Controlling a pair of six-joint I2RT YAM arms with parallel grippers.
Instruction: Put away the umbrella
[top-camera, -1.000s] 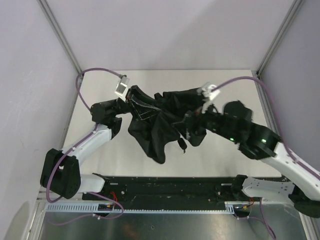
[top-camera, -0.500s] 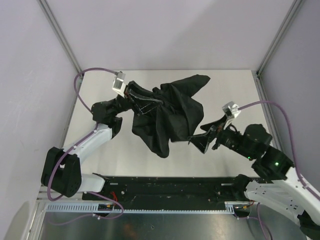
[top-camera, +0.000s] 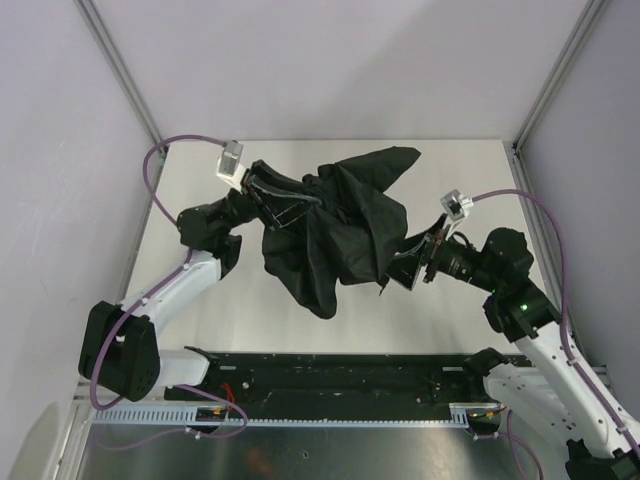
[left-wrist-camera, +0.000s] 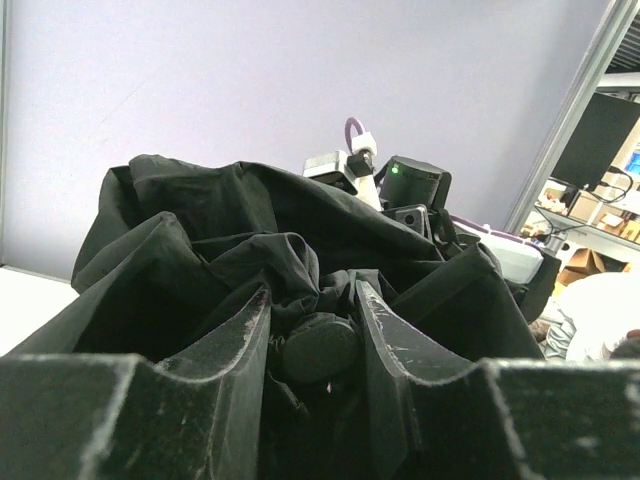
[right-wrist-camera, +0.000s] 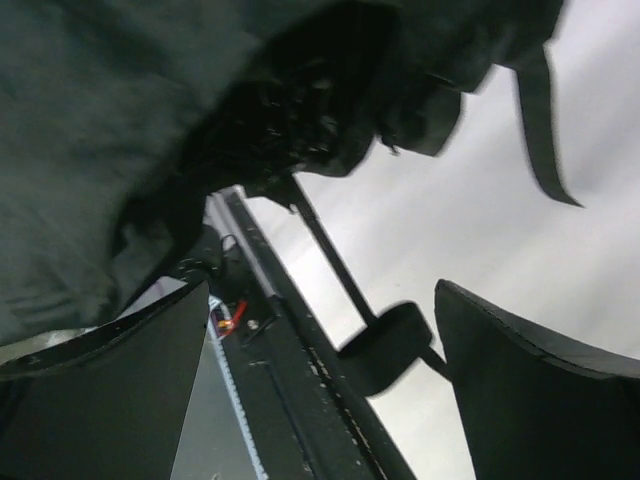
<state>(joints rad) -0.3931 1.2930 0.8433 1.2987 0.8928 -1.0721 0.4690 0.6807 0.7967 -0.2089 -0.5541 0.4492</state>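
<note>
Top external: umbrella (top-camera: 340, 230) seen stretched roughly left-right, crumpled | left gripper (top-camera: 264, 198) clamped on its left end | right gripper (top-camera: 408, 265) splayed wide, nothing gripped

Robot lab cell, plain partition walls (top-camera: 350, 70)

The umbrella (top-camera: 335, 235) is seen as a crumpled, half-collapsed mass of matte black fabric. A rounded black part of it is clamped within the left gripper (left-wrist-camera: 312, 300), and its loose folds hang just in front of the wide-spread right gripper (top-camera: 405, 268).
</note>
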